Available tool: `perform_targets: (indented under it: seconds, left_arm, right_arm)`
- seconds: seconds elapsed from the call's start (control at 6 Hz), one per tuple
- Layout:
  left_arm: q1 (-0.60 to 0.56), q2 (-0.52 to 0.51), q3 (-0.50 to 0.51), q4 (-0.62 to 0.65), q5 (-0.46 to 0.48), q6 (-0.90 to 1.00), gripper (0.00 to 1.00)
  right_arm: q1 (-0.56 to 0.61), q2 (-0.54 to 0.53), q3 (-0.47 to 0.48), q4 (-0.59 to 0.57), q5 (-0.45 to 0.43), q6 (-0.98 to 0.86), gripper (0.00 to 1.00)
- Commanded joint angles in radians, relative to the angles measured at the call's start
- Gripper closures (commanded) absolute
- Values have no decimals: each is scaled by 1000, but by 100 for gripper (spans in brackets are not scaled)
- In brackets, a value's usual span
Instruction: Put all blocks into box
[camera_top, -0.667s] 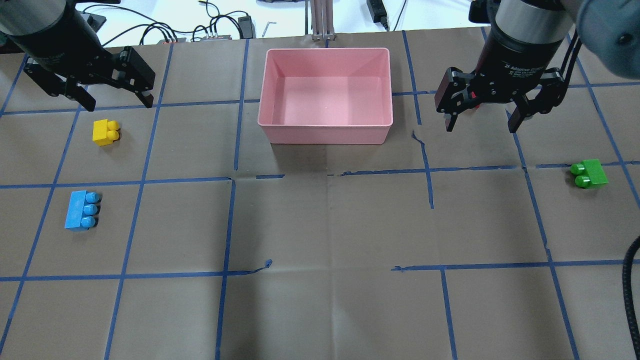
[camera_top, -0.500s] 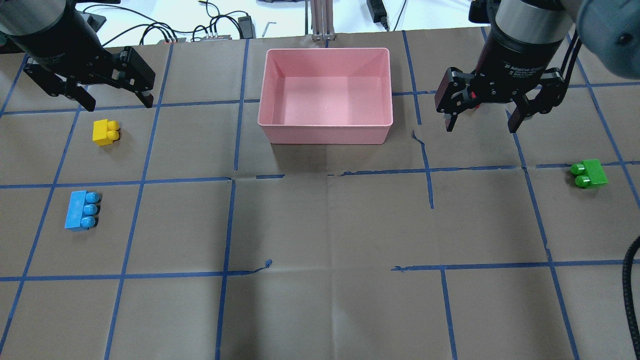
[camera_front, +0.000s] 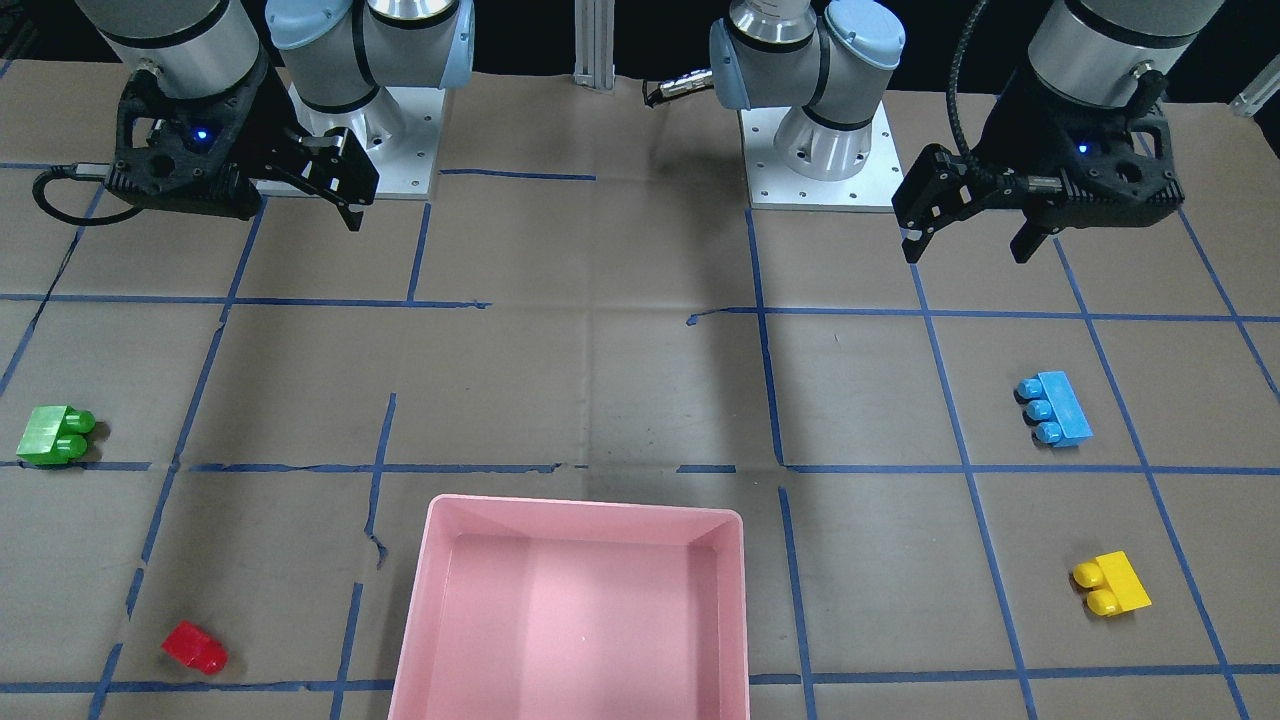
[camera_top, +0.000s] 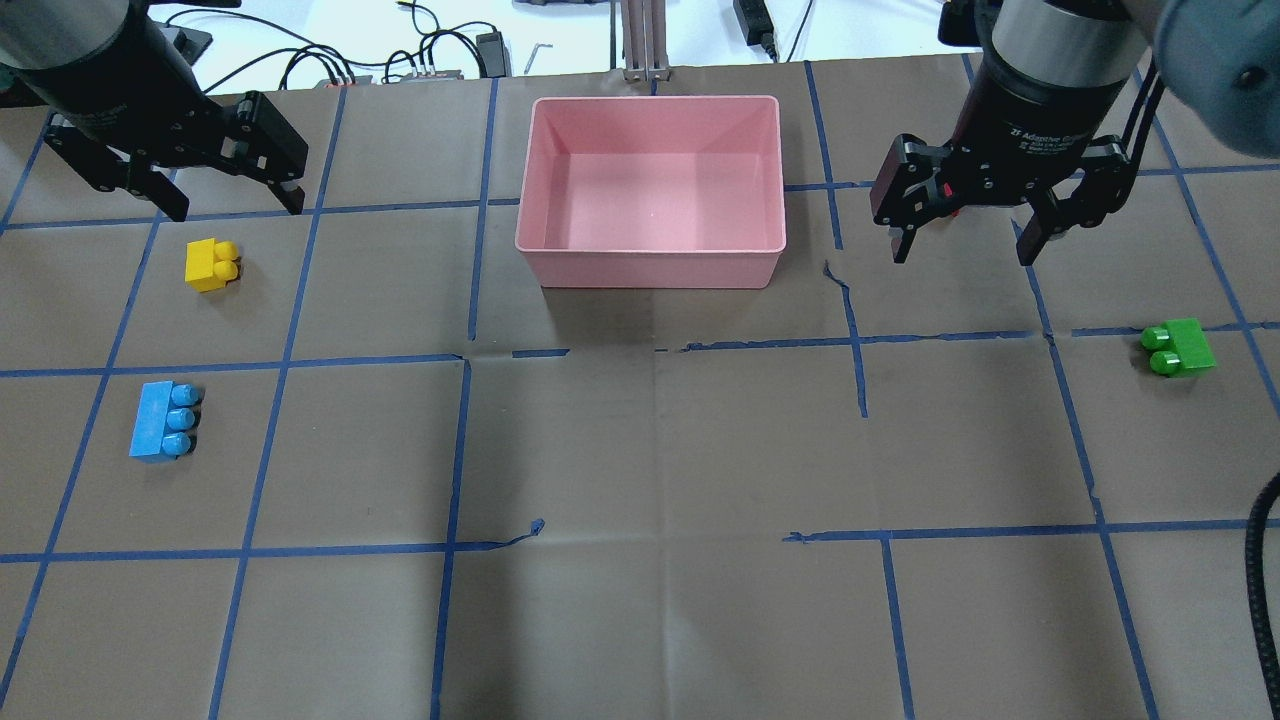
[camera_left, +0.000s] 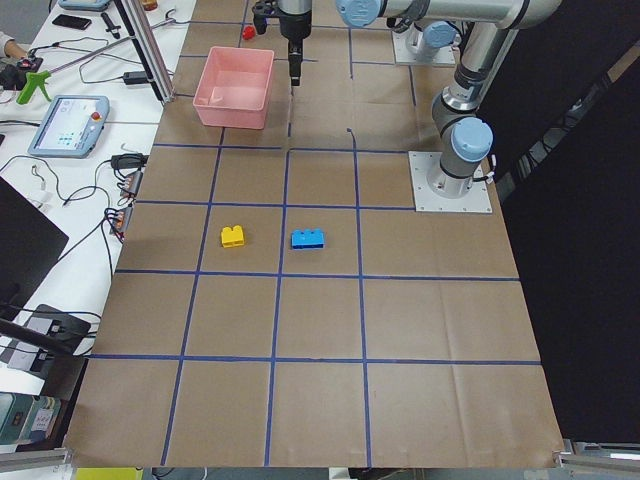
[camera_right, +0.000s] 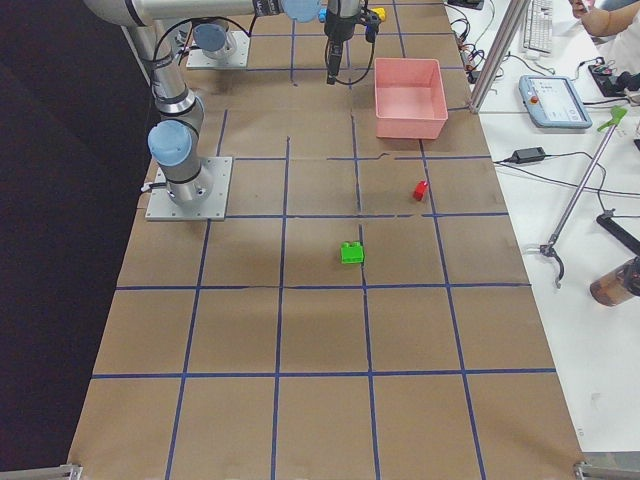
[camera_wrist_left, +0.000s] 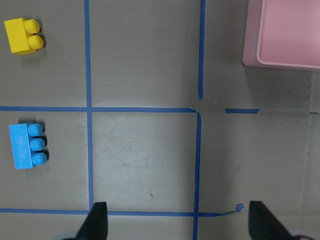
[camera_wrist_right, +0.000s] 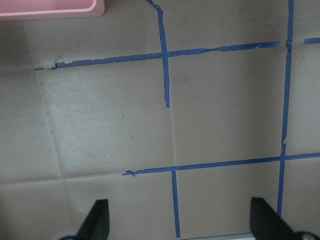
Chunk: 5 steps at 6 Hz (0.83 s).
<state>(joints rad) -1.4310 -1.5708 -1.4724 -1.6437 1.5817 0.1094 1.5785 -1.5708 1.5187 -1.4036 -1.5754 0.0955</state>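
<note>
The pink box (camera_top: 650, 268) stands at the far middle of the table, with nothing in it (camera_front: 585, 503). The yellow block (camera_top: 211, 265) and the light blue block (camera_top: 164, 420) lie at the left, both in the left wrist view (camera_wrist_left: 22, 36) (camera_wrist_left: 27, 146). The green block (camera_top: 1179, 347) lies at the right. The red block (camera_front: 195, 647) lies right of the box, mostly hidden under my right gripper in the overhead view. My left gripper (camera_top: 238, 210) is open and empty, above the table on my side of the yellow block. My right gripper (camera_top: 962, 257) is open and empty, above the table right of the box.
Brown paper with a blue tape grid covers the table. Cables and small devices (camera_top: 430, 60) lie beyond the far edge. A black cable (camera_top: 1262, 580) hangs at the right edge. The two arm bases (camera_front: 820, 150) stand at the robot's side.
My left gripper has barely moved. The right gripper, the blocks and the box have not moved.
</note>
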Motion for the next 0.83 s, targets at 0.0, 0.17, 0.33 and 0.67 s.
perform_targets:
  seconds: [0.0,0.17,0.33,0.67]
  left_arm:
    - [71,-12,-8,-28,3,10,1]
    - [107,-26,-11,-33,6,10,1]
    - [165,-58,-17,-45,149,13,1]
    - [277,-154,-51,-33,213,117,1]
  right_arm:
    - [0,0,0,0,0,0,1]
    - [0,2,0,0,-2,-2,1]
    - [-12,5,2,2,-11,-40,1]
    - [-60,6,2,-6,-17,-149,1]
